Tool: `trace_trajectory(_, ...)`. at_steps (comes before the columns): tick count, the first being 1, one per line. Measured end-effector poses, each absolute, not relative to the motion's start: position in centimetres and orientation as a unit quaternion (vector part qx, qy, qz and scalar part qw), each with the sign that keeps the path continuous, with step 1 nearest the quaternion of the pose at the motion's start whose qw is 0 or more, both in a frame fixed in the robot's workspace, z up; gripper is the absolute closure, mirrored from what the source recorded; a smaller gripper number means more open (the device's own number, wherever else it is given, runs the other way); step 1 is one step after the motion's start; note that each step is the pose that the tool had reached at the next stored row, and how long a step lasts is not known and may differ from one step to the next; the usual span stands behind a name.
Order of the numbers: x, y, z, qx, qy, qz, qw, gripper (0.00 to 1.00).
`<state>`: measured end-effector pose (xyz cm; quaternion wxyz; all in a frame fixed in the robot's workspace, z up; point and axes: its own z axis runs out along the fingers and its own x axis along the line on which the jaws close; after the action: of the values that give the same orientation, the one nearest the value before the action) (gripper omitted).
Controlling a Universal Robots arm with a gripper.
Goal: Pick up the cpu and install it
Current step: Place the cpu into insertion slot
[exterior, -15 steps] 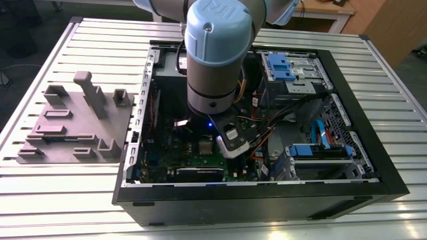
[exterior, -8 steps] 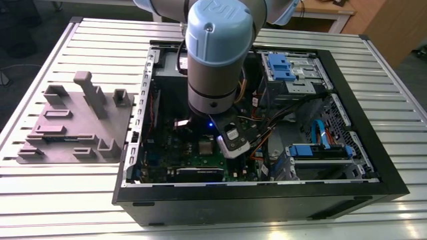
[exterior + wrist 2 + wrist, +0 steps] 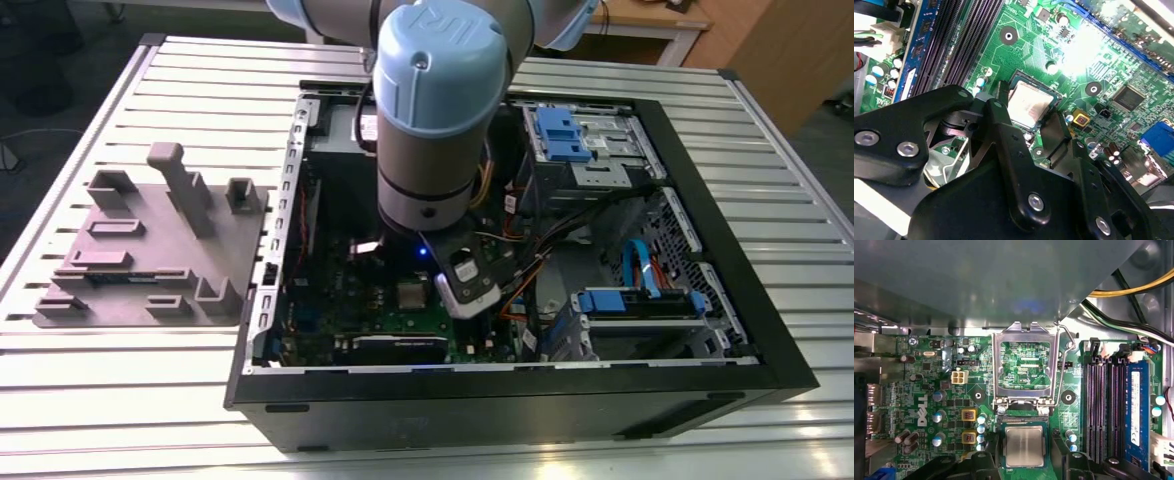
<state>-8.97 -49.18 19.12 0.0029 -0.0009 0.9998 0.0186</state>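
Observation:
The cpu [image 3: 1024, 446], a small square chip with a dull silver top, lies flat in the socket on the green motherboard [image 3: 929, 405]; it also shows in the second wrist view [image 3: 1030, 104]. My gripper [image 3: 1025, 454] is open and straddles it, one black finger [image 3: 988, 460] on each side with a narrow gap to the chip's edges. The socket's metal load plate [image 3: 1025, 335] stands flipped open beyond the cpu. In the exterior view the arm [image 3: 427, 130] reaches down into the open computer case [image 3: 747, 300].
Black memory slots [image 3: 1104, 405] and a blue memory stick [image 3: 1135, 410] run beside the socket. Yellow and black cables [image 3: 1134, 290] cross above them. Blue drive brackets [image 3: 567, 130] sit toward the case's right in the exterior view. A grey fixture plate [image 3: 147, 250] lies on the table at that view's left.

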Motion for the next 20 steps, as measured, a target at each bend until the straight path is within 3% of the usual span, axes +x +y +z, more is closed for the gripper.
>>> trace_trajectory(20,-8.96,-49.18,19.09,-0.001,1.0,0.02,0.003,0.53)
